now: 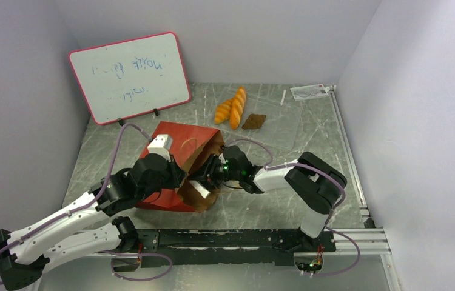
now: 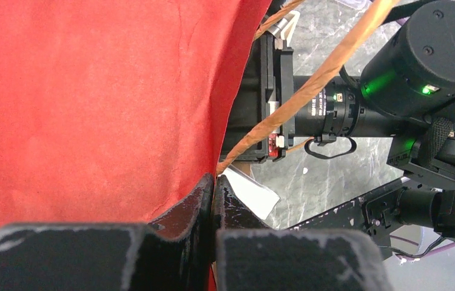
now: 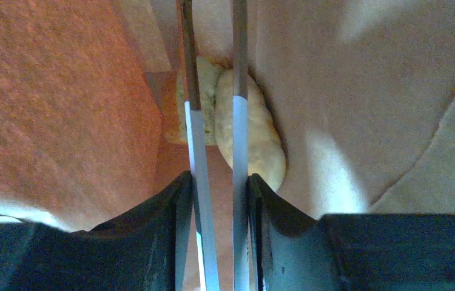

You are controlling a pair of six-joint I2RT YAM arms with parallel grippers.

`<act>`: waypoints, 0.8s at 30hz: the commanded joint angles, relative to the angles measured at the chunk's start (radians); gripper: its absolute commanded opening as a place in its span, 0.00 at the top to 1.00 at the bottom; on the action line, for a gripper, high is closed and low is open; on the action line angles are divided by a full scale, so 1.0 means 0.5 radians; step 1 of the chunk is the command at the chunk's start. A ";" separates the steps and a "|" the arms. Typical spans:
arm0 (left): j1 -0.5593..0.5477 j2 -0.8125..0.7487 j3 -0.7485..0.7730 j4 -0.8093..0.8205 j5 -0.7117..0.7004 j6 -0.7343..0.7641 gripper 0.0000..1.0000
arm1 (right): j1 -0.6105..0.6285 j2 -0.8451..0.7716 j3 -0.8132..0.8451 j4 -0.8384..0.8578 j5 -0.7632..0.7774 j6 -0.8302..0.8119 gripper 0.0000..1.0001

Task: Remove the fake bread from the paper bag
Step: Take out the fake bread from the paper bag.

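Observation:
The red paper bag (image 1: 170, 142) lies tilted on the table, its mouth toward the right arm. My left gripper (image 1: 179, 182) is shut on the bag's rim (image 2: 215, 182), with the red wall (image 2: 91, 103) to its left and a brown handle (image 2: 310, 85) looping past. My right gripper (image 1: 210, 173) reaches into the mouth, part open, holding metal tweezers (image 3: 240, 121) whose arms stand apart (image 3: 218, 179). Inside the bag, two pale bread pieces (image 3: 255, 133) (image 3: 208, 103) lie at the tweezers' tips. On the table behind the bag lie two orange loaves (image 1: 224, 111) (image 1: 238, 108) and a dark brown piece (image 1: 253, 121).
A whiteboard (image 1: 129, 76) leans against the back left wall. A clear plastic packet (image 1: 310, 91) lies at the back right corner. A metal rail (image 1: 349, 151) runs along the table's right edge. Grey walls close in on both sides.

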 commanded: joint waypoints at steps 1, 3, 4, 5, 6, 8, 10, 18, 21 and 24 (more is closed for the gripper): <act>-0.004 -0.045 0.001 0.060 0.076 0.016 0.93 | -0.026 0.054 0.113 -0.047 -0.016 -0.077 0.61; -0.004 -0.054 0.005 0.043 0.068 0.013 0.93 | -0.034 0.090 0.117 -0.004 -0.039 -0.059 0.61; -0.004 -0.061 0.007 0.038 0.064 0.011 0.93 | -0.038 0.110 0.126 -0.003 -0.046 -0.057 0.61; -0.006 -0.067 0.007 0.035 0.062 0.009 0.93 | -0.041 0.127 0.136 -0.005 -0.050 -0.060 0.61; -0.005 -0.073 0.008 0.031 0.059 0.009 0.93 | -0.045 0.153 0.148 -0.006 -0.051 -0.063 0.61; -0.007 -0.083 0.008 0.025 0.054 0.008 0.93 | -0.049 0.197 0.178 0.006 -0.068 -0.066 0.61; -0.005 -0.090 0.008 0.019 0.046 0.005 0.93 | -0.055 0.246 0.221 -0.007 -0.091 -0.080 0.61; -0.005 -0.121 0.003 -0.001 0.027 -0.012 0.93 | -0.066 0.393 0.286 0.100 -0.157 -0.039 0.71; -0.007 -0.146 -0.009 -0.005 0.016 -0.028 0.93 | -0.069 0.394 0.279 0.134 -0.155 -0.030 0.86; -0.005 -0.157 -0.017 -0.021 -0.012 -0.055 0.93 | -0.072 0.346 0.244 0.132 -0.130 -0.039 1.00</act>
